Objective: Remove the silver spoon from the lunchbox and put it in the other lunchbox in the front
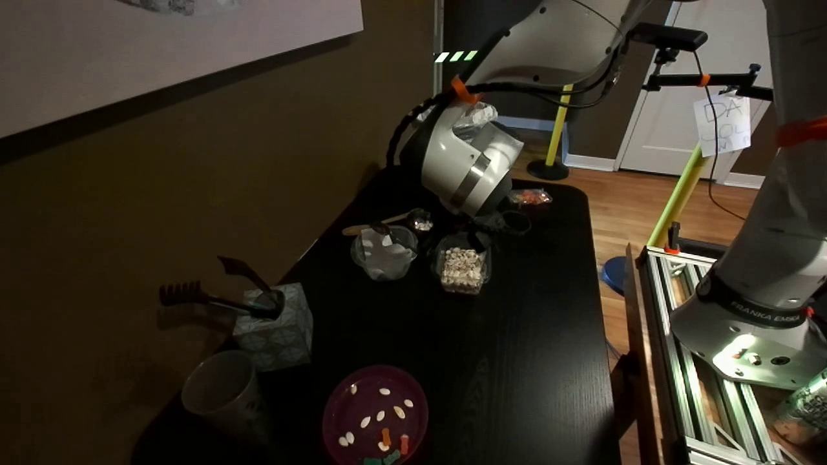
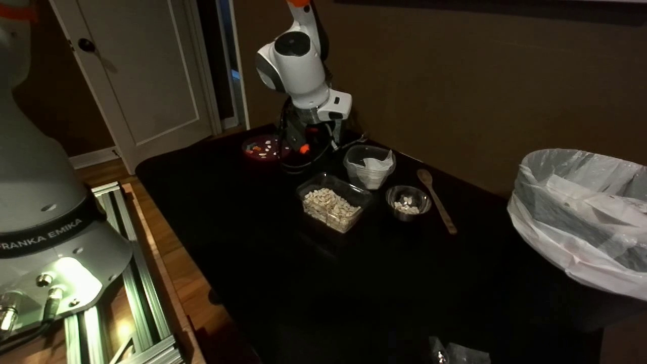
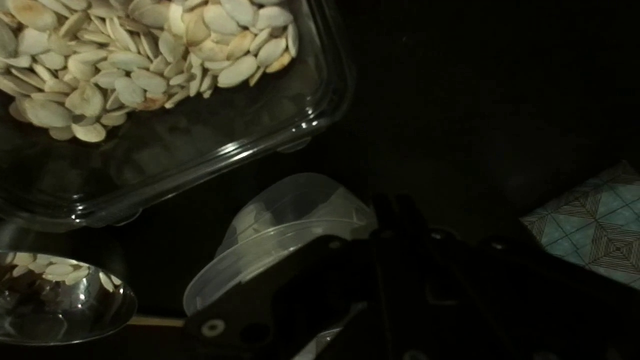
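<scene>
Clear lunchbox [image 3: 225, 152] apparently below pincer [image 3: 393, 204]

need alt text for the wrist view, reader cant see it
A shut black gripper dominates the lower right, partly hiding a translucent container on a dark tabletop. A clear box of pale seeds fills the upper left, a shiny bowl with more seeds below it. A patterned box shows at the right edge.

On the counter [image 1: 517, 336], a purple bowl [image 1: 345, 410] is holding pale seeds [image 1: 366, 422] and coloured pieces [image 1: 386, 436]. Two dark utensils [image 1: 182, 294] are sticking out of a patterned box [image 1: 274, 342]; a cup [image 1: 236, 413] is standing just beside it. A wooden spoon [image 2: 439, 205] is lying near a shiny bowl [image 2: 407, 217] of seeds [image 2: 406, 207]; past them a bag-lined bin [image 2: 556, 242] is standing.
</scene>
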